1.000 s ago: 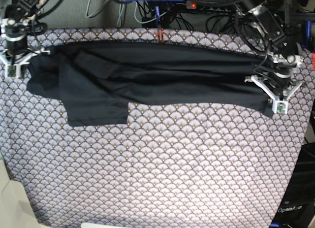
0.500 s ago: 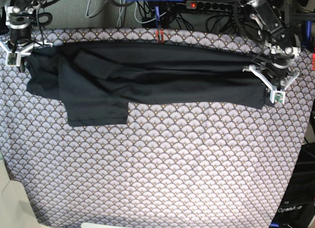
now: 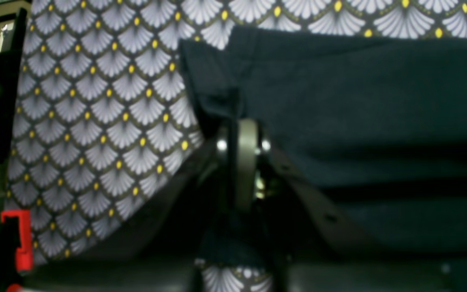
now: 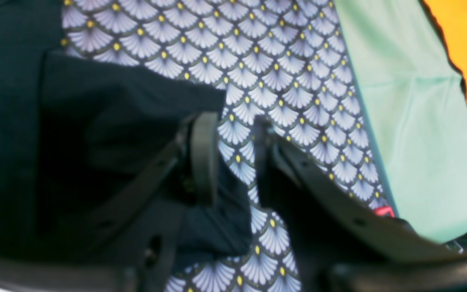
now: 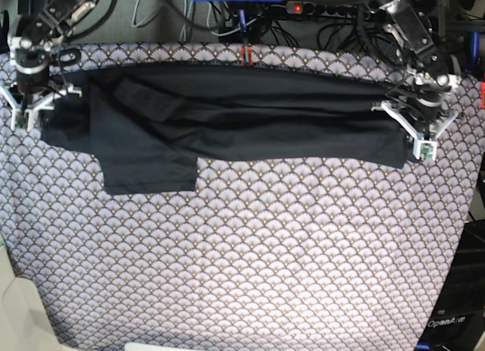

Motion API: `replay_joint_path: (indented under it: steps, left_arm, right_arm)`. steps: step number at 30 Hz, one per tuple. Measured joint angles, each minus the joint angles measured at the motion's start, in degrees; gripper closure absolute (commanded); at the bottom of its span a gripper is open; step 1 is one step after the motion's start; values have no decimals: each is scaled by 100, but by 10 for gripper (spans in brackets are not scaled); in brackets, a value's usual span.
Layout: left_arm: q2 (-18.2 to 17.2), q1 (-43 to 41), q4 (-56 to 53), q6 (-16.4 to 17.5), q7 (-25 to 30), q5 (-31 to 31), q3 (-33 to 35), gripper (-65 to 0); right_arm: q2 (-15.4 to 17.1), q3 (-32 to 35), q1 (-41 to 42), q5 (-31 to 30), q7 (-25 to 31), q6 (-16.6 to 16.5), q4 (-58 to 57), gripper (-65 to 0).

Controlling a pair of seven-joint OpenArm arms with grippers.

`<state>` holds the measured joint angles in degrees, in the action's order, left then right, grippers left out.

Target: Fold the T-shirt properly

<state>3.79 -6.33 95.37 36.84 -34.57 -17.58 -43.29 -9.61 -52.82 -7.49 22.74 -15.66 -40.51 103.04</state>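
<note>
T-shirt (image 5: 227, 120): black, lying as a long band across the far part of the tablecloth (image 5: 250, 260), left to right; one sleeve flap sticks out toward the near side, left of centre.
Fold state: looks folded lengthwise once, far edge fairly straight, a few soft creases along the band. Not done yet, by my read.
Left gripper (image 3: 241, 121): at the band's right end in base view; jaws pressed together w/ a pinch of black cloth bunched between them. Has hold of the T-shirt corner.
Right gripper (image 4: 233, 134): at the band's left end; jaws apart, patterned cloth visible thru the gap. Black fabric lies beside and under the left finger, nothing clamped.
Step in hand: letting go after laying the long fold, I'd judge. One end freed, other end pinched.
Do it well: open left jaws fully before lifting, else the corner drags up and spoils the straight edge. Lift both straight up, no sideways pull.
Watch: fabric under the right finger could snag on retreat.
Next likely: tuck the sleeve flap in, then fold ends toward middle.
Other: red clip (image 5: 245, 54) at far table edge, well clear.
</note>
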Motion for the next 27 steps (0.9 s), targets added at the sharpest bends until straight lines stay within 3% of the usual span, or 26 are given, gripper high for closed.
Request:
replay_joint_path:
  steps: [7, 14, 21, 27]
  left_arm:
    - [0, 31, -2, 2, 4, 0, 0, 0]
    - [-13, 35, -2, -17, 2, -4, 181, 0]
    - [-15, 44, -2, -63, -4, -24, 293, 0]
    - [-11, 107, -162, -59, -13, -26, 310, 0]
  right_arm:
    - [24, 308, 70, 4, -1631, 9, 629, -265]
    - [52, 1290, -586, -144, -1744, 4, 656, -269]
    - [46, 1436, -634, -313, -1797, 7, 743, -270]
    - [39, 1766, -516, -302, -2444, 7, 743, -270]
